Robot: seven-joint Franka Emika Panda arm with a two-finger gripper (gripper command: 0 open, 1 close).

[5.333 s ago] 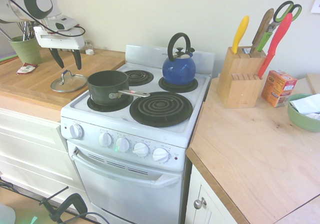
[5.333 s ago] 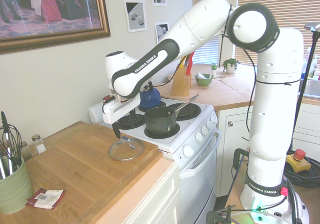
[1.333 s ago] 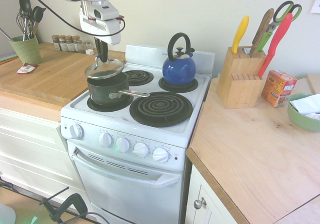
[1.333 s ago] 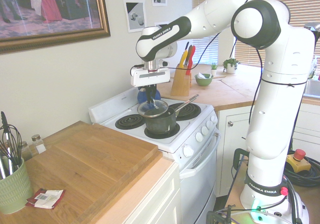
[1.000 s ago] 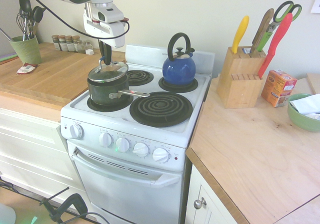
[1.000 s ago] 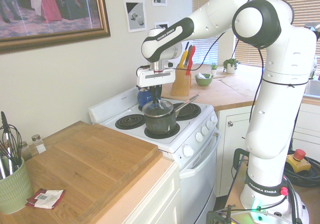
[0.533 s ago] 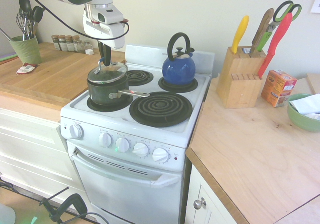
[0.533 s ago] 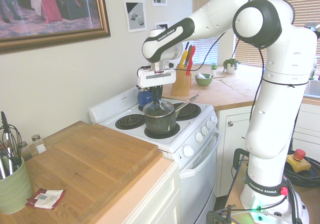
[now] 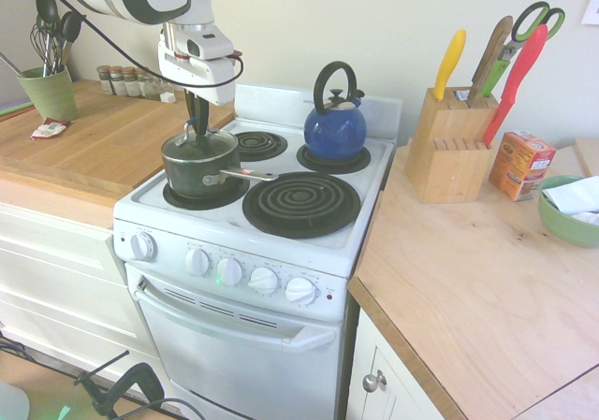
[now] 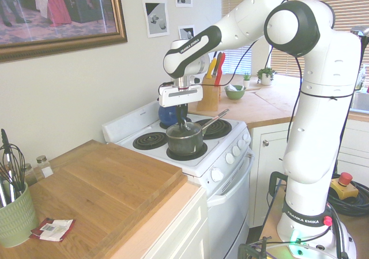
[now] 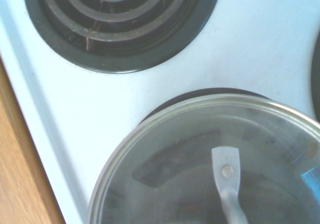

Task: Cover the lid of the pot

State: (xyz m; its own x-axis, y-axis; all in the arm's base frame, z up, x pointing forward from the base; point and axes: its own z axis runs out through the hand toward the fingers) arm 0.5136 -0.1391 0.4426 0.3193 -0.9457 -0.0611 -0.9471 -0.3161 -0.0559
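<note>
While a second ago it hung tilted, the lid [image 9: 200,144] now sits on the pot [image 9: 198,166]; jaws clamped on its knob.

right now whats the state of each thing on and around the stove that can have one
lid: sitting on the pot, gripper shut on its knob
pot: covered, on the front burner nearest the wooden counter
gripper: shut on the lid's knob, pointing down
kettle: upright on a back burner, lid on
large front burner: bare, nothing on it
oven door: closed
</note>
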